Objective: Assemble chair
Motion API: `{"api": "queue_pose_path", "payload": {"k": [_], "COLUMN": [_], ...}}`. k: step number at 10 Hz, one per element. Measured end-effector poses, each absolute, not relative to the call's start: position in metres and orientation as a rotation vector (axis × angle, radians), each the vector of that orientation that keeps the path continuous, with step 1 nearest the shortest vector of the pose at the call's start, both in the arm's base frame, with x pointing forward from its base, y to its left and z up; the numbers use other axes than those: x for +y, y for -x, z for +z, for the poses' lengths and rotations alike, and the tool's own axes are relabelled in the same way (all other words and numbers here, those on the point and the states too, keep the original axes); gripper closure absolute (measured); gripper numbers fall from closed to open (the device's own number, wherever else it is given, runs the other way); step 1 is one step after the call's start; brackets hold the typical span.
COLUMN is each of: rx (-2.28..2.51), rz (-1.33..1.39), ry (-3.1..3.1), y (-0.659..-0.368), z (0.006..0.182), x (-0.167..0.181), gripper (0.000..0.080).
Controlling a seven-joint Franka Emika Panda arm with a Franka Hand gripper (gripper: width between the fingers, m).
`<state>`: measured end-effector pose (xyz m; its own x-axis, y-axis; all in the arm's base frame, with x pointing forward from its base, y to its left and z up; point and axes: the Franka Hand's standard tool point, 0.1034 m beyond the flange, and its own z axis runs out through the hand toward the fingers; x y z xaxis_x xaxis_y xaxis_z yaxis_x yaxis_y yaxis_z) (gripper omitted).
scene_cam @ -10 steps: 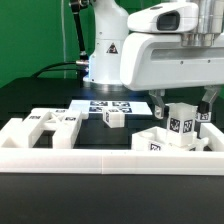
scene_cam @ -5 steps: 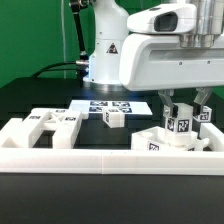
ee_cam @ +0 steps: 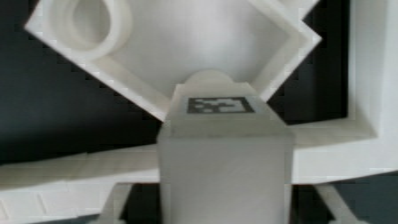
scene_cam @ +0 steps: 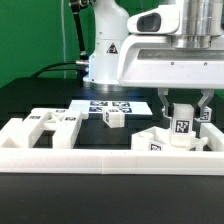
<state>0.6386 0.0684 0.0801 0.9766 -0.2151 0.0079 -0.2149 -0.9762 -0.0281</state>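
Bright, even light; soft shadows; whites near glare; wrist view blurred, close range.

No words, brand names or numbers can be read anywhere. Most signs are small square black-and-white tags, their patterns too coarse to make out. In the exterior view one stands on the upright chair piece (scene_cam: 182, 125) at three o'clock, one on the small cube (scene_cam: 114, 118) at centre, and one on the low chair piece (scene_cam: 155, 146) at four o'clock. Several more are on the marker board (scene_cam: 100, 104), just at the cube's twelve o'clock. In the wrist view one tag sits at centre, on the tapered chair piece (ee_cam: 221, 140). A dark label (scene_cam: 108, 47) on the robot base, at twelve o'clock, is illegible.
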Motion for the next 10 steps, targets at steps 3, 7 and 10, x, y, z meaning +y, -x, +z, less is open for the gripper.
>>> {"api": "queue_pose_path", "payload": {"k": [3,7,10], "rx": [0.733,1.263,1.487], "rz": [-0.013,0.000,0.021], "ry": [3.023,2.827,2.708], "y": [-0.638,-0.636,-0.635], "z": [0.080,0.078,0.078], "x": [0.076,0.083,0.086], "gripper": [0.0509,0.0509,0.0509]}}
